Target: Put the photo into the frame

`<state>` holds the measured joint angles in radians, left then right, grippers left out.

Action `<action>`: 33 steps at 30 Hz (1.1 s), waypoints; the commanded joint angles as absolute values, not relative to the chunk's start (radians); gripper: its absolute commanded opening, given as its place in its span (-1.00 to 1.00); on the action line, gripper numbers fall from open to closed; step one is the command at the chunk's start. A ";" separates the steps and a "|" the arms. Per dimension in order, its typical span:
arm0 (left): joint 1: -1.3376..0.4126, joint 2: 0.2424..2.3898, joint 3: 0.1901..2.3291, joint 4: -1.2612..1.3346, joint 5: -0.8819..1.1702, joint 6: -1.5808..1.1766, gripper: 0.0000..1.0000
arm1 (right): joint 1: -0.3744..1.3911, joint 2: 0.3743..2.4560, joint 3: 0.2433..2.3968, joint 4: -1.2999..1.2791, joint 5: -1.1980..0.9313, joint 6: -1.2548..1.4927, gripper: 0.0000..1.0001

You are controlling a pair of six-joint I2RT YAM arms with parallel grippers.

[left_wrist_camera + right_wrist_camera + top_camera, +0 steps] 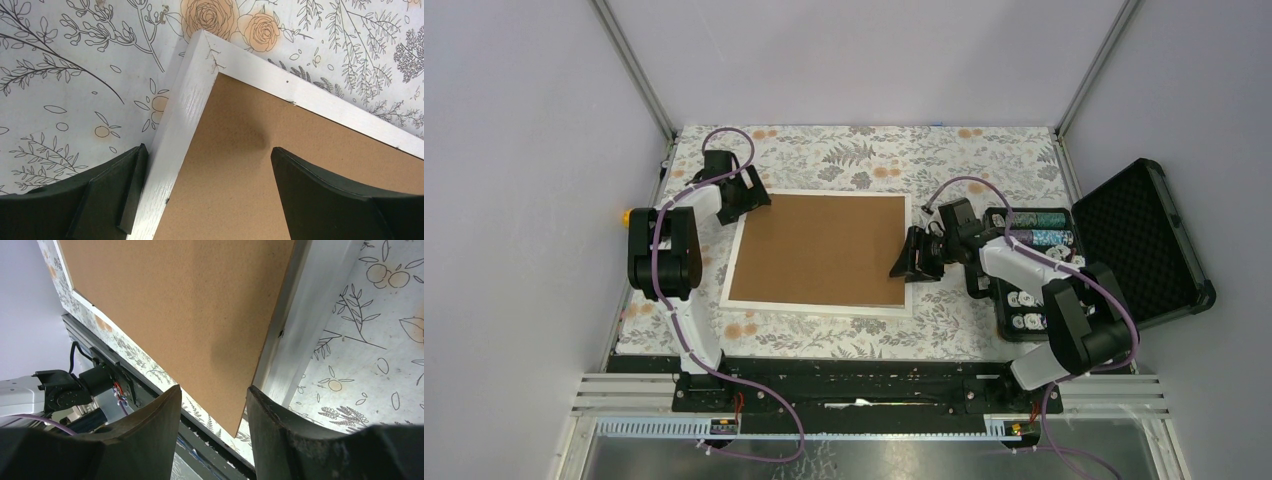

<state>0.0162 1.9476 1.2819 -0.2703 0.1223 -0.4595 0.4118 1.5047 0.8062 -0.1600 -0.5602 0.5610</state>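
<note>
- The frame (814, 310) lies flat in the middle of the floral worktop (864, 155), filled by a brown backing board (819, 250).
- The left pincer (749, 195) is spread wide at the frame's far-left corner, one finger outside the white rim and the other over the board.
- The right pincer (914, 262) stands apart at the frame's right edge, and the board's edge shows in the gap.
- An open black case (1139, 235) sits to the right.

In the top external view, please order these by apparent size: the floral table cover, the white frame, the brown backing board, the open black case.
1. floral table cover.
2. white frame and open black case, lid included: about alike, so I do not rank them.
3. brown backing board, lying inside the frame.
</note>
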 commanded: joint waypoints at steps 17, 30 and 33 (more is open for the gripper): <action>-0.006 1.883 1.320 -0.513 0.151 -0.452 0.97 | 0.445 1.486 0.956 -0.204 -0.433 0.520 0.52; -0.002 1.781 1.214 -0.403 0.345 -0.535 0.97 | 0.211 1.548 1.012 -0.179 -0.408 0.484 0.40; -0.002 1.833 1.226 -0.401 0.364 -0.537 0.97 | 0.203 1.598 1.046 -0.130 -0.426 0.485 0.31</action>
<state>-0.0021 1.7912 1.2320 -0.4461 0.2977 -0.5144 0.2058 1.5467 0.9836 -0.1936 -0.4129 0.5133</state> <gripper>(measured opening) 0.988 0.678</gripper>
